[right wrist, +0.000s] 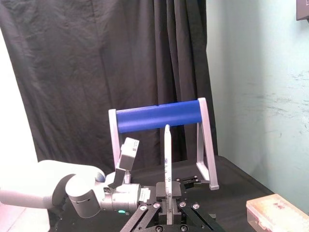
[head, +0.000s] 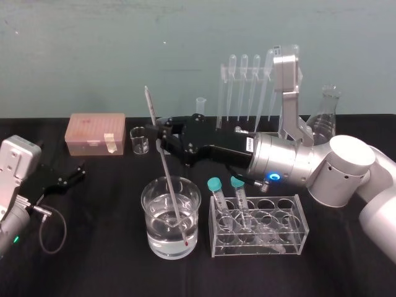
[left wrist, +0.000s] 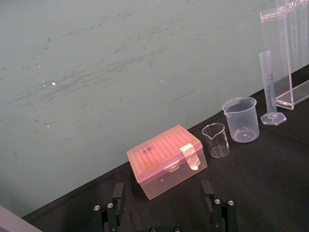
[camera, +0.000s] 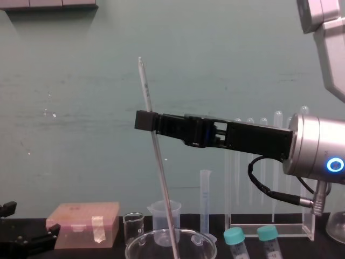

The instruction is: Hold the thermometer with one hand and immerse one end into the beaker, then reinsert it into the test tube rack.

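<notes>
My right gripper (head: 162, 140) sits at the centre of the head view, its fingers clamped on the thermometer (head: 171, 185) a little above the rod's midpoint. In the chest view the thermometer (camera: 163, 183) leans slightly, top end towards the upper left, passing through the right gripper (camera: 145, 120). Its red-tipped lower end is under the clear liquid in the beaker (head: 148, 198), low in the centre of the frame, close to the bottom on the right side. The pipette stand (head: 246, 74) stands at upper centre-right by the wall, pipettes hanging in it, behind my right arm. My left gripper (head: 73, 175) rests at the lower left with fingers spread, nothing between them, just below the pink tip box (head: 96, 132).
</notes>
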Available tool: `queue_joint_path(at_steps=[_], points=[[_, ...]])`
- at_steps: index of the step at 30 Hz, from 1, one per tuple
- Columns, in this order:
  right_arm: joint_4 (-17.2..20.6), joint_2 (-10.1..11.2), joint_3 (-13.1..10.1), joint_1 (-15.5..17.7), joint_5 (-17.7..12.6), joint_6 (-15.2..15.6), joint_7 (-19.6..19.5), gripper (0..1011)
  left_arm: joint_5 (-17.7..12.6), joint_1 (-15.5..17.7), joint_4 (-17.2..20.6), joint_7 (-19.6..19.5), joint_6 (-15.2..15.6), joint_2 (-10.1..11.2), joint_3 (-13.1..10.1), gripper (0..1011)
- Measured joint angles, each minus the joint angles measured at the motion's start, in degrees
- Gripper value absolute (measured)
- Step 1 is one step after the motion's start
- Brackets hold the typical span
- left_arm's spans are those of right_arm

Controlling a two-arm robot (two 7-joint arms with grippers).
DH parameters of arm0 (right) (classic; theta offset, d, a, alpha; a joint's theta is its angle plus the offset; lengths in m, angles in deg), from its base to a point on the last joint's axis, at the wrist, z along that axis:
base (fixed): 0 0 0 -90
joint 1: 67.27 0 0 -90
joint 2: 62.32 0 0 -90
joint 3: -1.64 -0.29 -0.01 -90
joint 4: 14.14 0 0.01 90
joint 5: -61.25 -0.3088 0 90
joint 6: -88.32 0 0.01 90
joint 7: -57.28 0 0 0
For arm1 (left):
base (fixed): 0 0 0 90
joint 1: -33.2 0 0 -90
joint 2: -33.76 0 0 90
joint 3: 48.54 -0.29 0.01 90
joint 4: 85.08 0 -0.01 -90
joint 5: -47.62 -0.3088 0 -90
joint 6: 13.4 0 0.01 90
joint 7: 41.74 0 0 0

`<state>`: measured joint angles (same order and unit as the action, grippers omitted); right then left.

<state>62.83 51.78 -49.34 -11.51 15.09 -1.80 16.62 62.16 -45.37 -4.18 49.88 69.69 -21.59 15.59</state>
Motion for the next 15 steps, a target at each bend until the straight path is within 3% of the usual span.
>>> queue_joint_path(at_steps=[15], points=[[0.08,0.02,0.2,-0.1,0.35,-0.04,0.04,58,0.0,0.0,0.0,0.0,0.0,0.0,0.0,1008]])
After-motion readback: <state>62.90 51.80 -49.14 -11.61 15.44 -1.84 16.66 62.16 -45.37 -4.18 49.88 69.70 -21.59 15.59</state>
